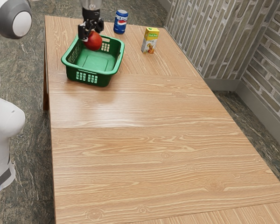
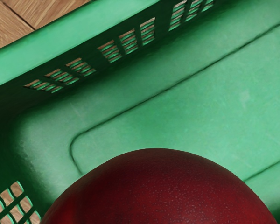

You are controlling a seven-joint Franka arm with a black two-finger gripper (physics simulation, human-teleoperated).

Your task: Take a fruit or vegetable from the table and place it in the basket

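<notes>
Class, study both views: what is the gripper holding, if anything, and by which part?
A round red fruit, held by its upper part between the fingers.

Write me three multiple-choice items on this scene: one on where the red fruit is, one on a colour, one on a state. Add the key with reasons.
1. Where is the red fruit?
A) Beside the carton
B) Just under the gripper, within the basket's outline
C) At the table's near edge

2. What colour is the basket?
A) Green
B) Yellow
C) White

3. How does the Pepsi can stand?
A) Lying on its side
B) Upside down
C) Upright

Key:
1. B: the exterior view has the fruit right below the gripper, and the wrist view sets it against the basket's inside.
2. A: walls and floor are green in both views.
3. C: in the exterior view its lid faces up and its lettering reads right way up.
</notes>
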